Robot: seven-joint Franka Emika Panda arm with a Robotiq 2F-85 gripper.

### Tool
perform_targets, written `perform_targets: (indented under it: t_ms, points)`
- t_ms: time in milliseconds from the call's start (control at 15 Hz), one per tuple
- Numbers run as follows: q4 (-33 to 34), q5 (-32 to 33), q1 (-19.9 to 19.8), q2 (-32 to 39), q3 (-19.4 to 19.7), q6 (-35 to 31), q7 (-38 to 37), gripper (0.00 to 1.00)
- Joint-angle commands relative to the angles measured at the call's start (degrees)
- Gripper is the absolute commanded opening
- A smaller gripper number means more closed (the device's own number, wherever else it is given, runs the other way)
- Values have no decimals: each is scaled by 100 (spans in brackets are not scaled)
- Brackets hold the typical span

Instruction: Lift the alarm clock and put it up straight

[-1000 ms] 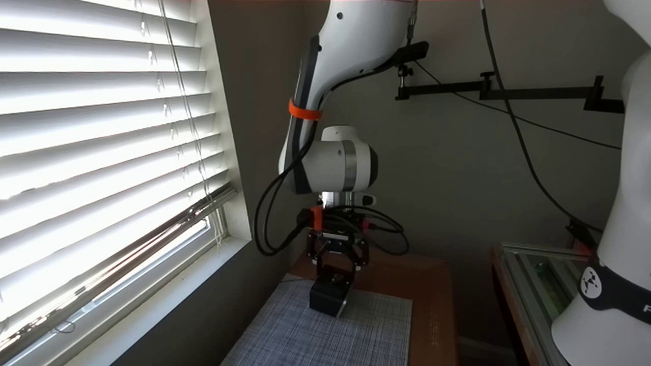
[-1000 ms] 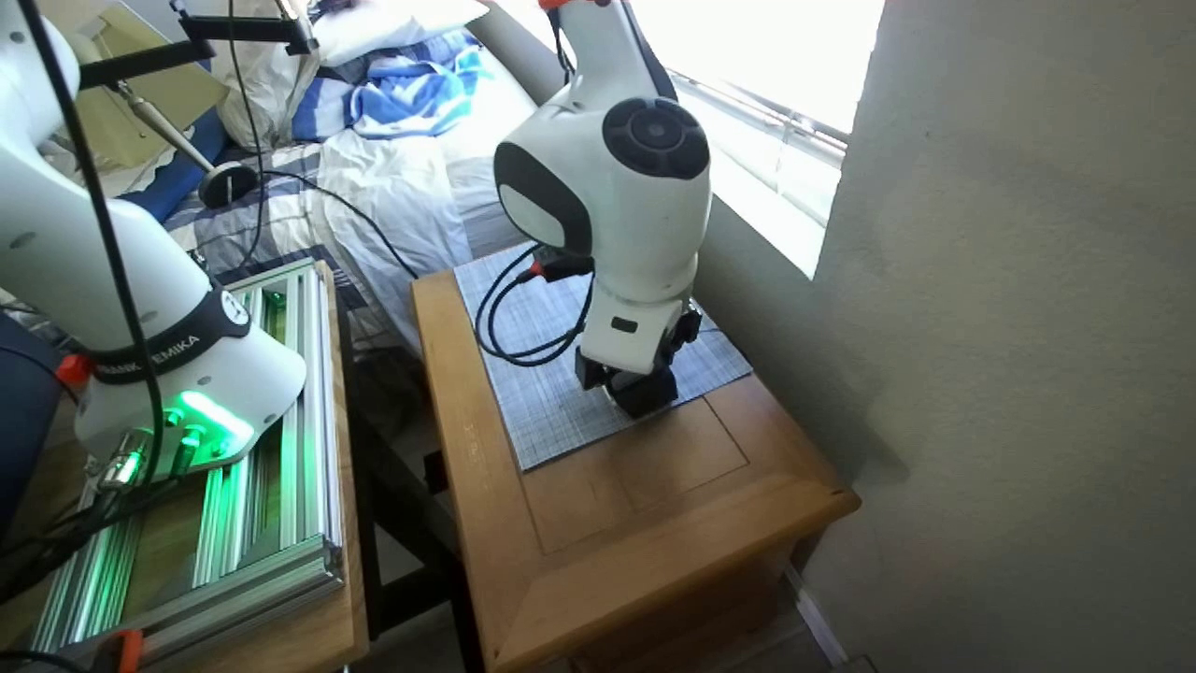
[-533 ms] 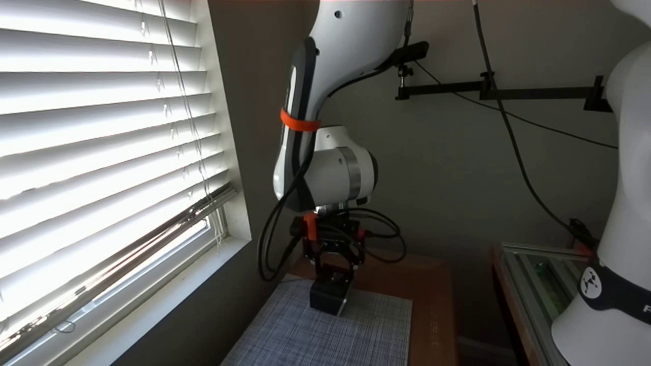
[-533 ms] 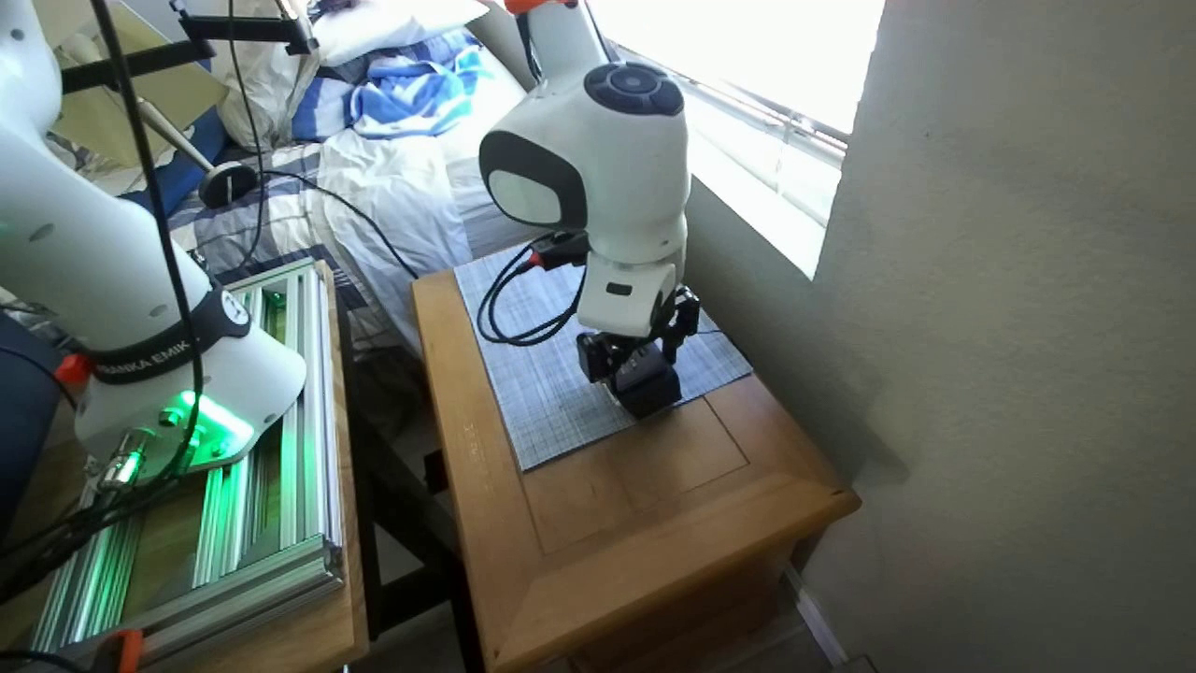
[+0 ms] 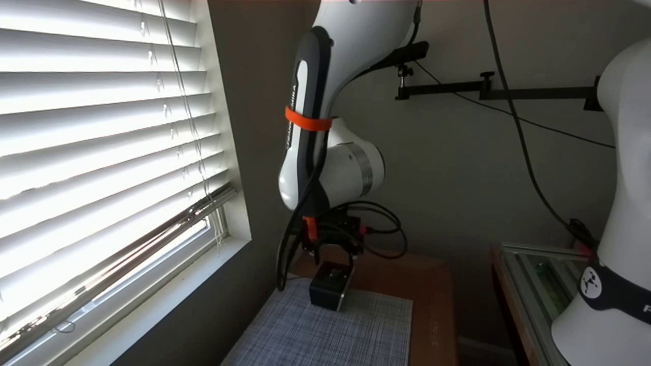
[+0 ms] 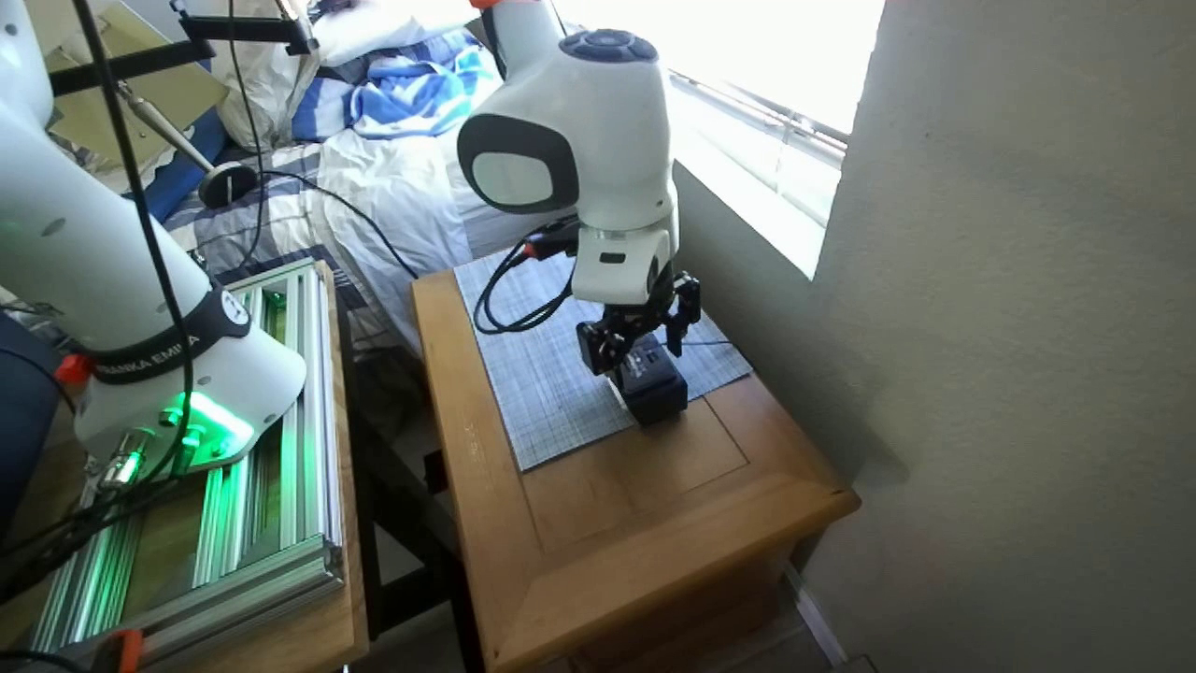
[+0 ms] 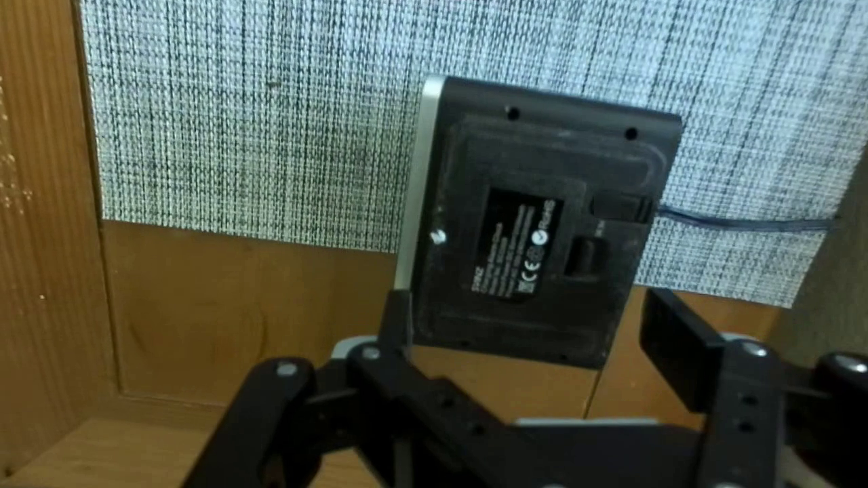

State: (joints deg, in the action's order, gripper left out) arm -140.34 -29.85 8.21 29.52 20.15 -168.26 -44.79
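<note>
Gripping nothing, with the black metal two-jawed gripper [image 7: 525, 317] spread, in the wrist view, slightly wider than the boxy black, silver-edged alarm clock [image 7: 542, 220] just below, seemingly to straddle it; hard to judge whether touching. With the alarm clock lying label upward, apparently upside down, hence probably in need of lifting and turning. Set at the edge of the rectangular grey woven placemat [image 7: 258, 149], likely spread to guard the brown wooden table [image 6: 654, 542] beneath. Trailing a thin dark cord [image 7: 746, 224] from the side opposite the silver, presumably for power, so possibly snagging during a turn.
</note>
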Motion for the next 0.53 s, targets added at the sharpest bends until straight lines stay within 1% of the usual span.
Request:
perform_targets:
  t_ms: [0,67,133,200,267,400,467]
  points:
    - [-370,440,793,-219,667,-333,-525,63]
    - [-392,493,929,-212,792,-347,-580,63]
    - [-441,758,760,-319,690,-374,-740,71]
    - [-460,778,743,-387,697,-330,-699,96]
    - [-455,820,662,-436,661,-264,-711,93]
    - [-460,862,360,-584,491,-195,-560,100]
    - [-443,818,50,-703,278,-146,-352,100]
